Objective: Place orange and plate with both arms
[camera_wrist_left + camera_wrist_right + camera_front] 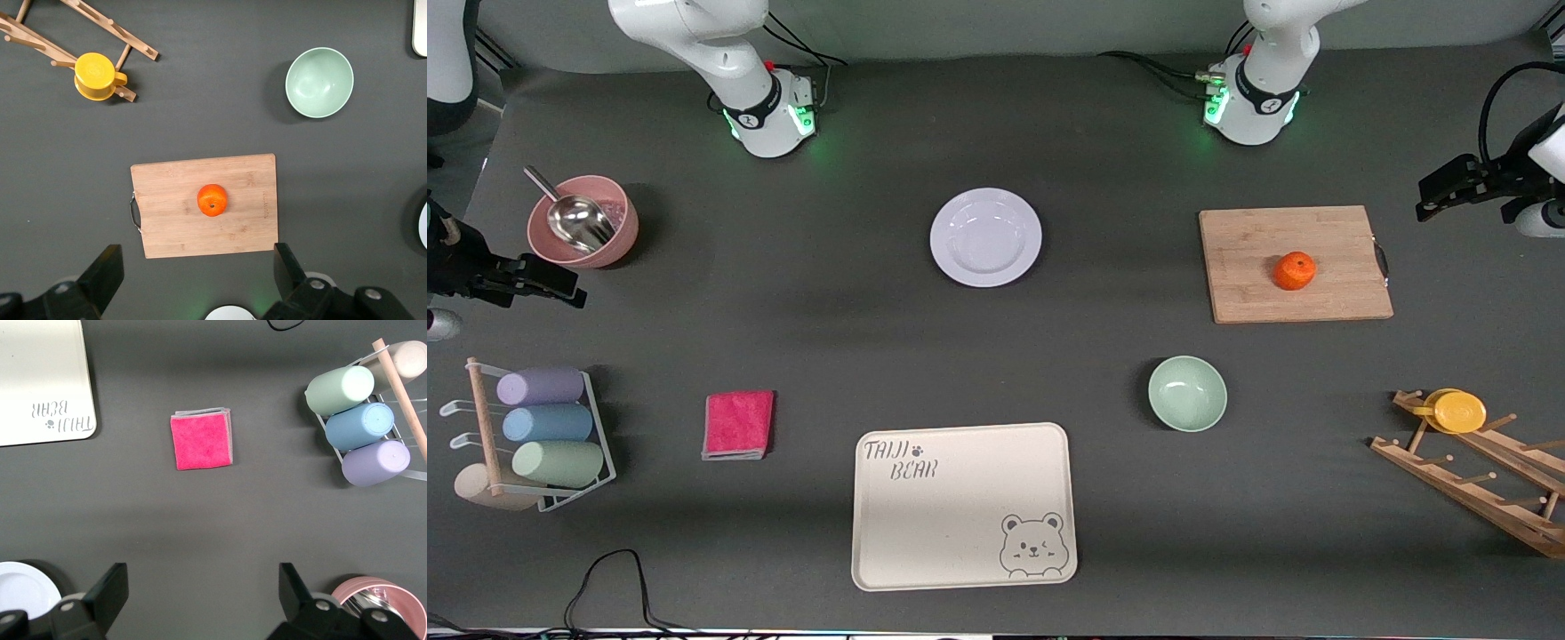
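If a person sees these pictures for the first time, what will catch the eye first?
Probably the bright orange, alone on the wooden cutting board toward the left arm's end of the table. Next, the pale plate lying bare mid-table, and the pink cloth beside the cream bear tray.

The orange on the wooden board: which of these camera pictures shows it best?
The left wrist view. The orange sits mid-picture on the cutting board, seen from straight above with its stem spot visible. The front view also shows the whole orange, only smaller and toward the left arm's end of the table. The right wrist view does not show it.
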Controlling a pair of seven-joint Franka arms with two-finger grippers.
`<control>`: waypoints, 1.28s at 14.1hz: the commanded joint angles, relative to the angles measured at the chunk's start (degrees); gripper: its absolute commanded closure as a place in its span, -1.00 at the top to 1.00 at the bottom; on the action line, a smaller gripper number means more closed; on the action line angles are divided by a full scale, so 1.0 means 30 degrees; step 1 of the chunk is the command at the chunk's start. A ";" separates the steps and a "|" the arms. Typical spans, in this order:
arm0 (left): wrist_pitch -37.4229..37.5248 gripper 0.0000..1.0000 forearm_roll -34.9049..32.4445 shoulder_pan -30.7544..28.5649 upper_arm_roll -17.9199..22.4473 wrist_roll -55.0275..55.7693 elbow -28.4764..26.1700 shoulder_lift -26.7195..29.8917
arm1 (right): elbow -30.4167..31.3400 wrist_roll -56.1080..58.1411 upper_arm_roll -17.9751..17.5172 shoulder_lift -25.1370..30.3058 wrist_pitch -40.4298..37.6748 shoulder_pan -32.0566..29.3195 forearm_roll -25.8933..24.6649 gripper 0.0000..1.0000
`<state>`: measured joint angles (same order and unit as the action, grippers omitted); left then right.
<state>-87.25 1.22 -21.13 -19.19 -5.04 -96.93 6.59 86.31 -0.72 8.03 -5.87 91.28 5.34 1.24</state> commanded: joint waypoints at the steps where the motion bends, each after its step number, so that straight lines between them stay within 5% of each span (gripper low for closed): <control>1: 0.0138 1.00 0.0003 -0.0045 0.0185 -0.0400 0.0143 0.0029 | -0.0031 0.0241 0.0107 0.0200 0.0042 0.0036 0.0172 1.00; 5: 0.0284 1.00 0.0003 -0.0191 0.0245 -0.0401 -0.0178 0.0029 | -0.0002 0.0328 0.0166 0.0229 0.0042 0.0035 0.0113 1.00; 8: -0.0938 1.00 0.0032 -0.0163 0.0216 -0.0401 -0.2455 0.0263 | 0.0085 0.0328 0.0166 0.0316 -0.0075 0.0065 0.0113 1.00; 13: -0.9393 1.00 0.0179 0.0101 0.0098 -0.0371 -1.1206 0.1960 | 0.0144 0.0358 0.0137 0.0346 -0.0075 0.0123 0.0084 1.00; 18: -1.6694 1.00 0.0675 0.0101 0.0069 -0.0020 -1.7424 0.1467 | 0.0174 0.0357 0.0166 0.0346 -0.0075 0.0123 0.0084 1.00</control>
<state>-130.19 1.69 -21.09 -19.18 -5.08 -140.91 8.26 86.27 -0.62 8.21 -5.71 91.20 5.45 1.24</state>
